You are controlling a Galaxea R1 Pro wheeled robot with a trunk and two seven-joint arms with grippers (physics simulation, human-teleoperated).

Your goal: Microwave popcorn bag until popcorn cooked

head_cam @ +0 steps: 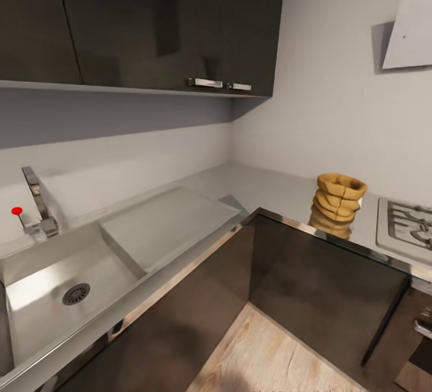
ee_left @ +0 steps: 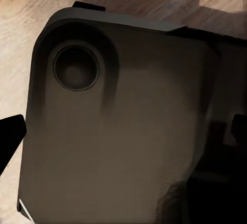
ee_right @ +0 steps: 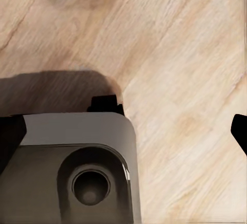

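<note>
The grey desk (head_cam: 264, 191) is running in an L around an inner corner, its mirror-bright front edge catching light above dark cabinet fronts (head_cam: 324, 296). Wood floor (head_cam: 264, 356) is lying open in the angle below, giving free room in front of both runs. Dark wall cupboards (head_cam: 150, 20) are hanging over the left run, well above the surface.

The popcorn bag (head_cam: 339, 198) is standing upright on the right run of the desk, near its front edge, just beside the gas hob (head_cam: 407, 227) yet apart from it. It is showing as a squat tan-brown paper sack with bulging horizontal folds and a rolled rim, and its reflection is glinting on the glossy slab beneath it. Bare surface is lying around it toward the corner.

On the left run a steel sink (head_cam: 54, 296) with a round drain (head_cam: 76, 294) is sitting beside a smooth draining board (head_cam: 168, 224); a tap (head_cam: 37, 200) and a small red knob (head_cam: 17, 211) are standing behind it. A pale hood (head_cam: 411, 32) is hanging over the hob.

The left gripper (ee_left: 126, 134) is showing dark fingertips at opposite sides of its wrist view, spread wide and holding nothing, over the robot's dark base (ee_left: 118, 131). The right gripper (ee_right: 126, 131) is likewise spread with nothing between, over floor and a grey corner of the base.
</note>
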